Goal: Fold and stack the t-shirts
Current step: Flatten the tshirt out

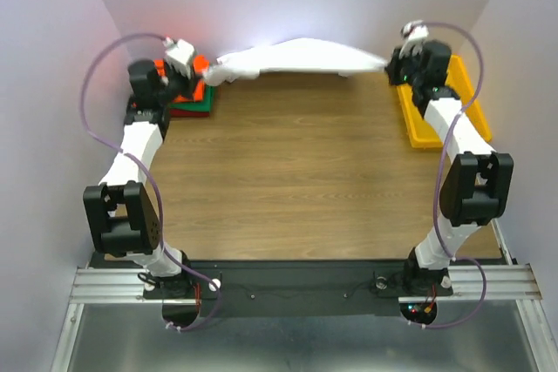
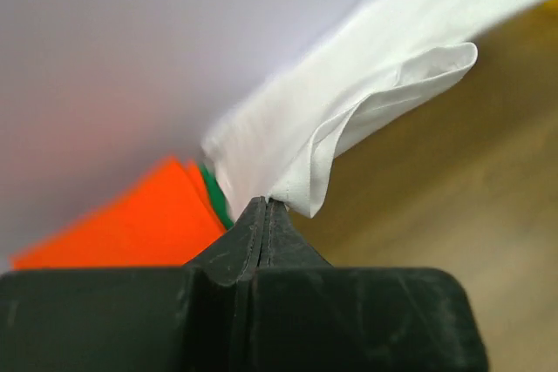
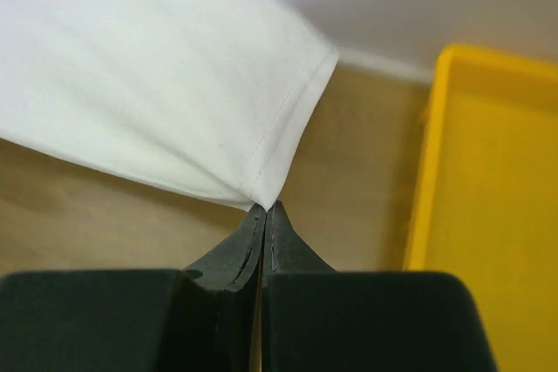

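My left claw (image 2: 264,208) pinches a creased corner of the soft white cloth t-shirt (image 1: 296,58), and my right claw (image 3: 264,209) clamps its stitched hem. The shirt hangs stretched between them over the far edge of the wood-grain counter (image 1: 296,180). A folded bright orange shirt (image 2: 131,228) tops a folded green shirt (image 1: 193,102) at the left, and a glossy yellow plastic tray (image 3: 488,198) sits at the right.

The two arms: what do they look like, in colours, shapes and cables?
The left arm and the right arm are alike: white rounded shells between bulky black joint blocks. A thin purple cable loops off each: the left cable, the right cable. The left gripper and the right gripper have matte black fingers tapering to a point. I see no readable markings.
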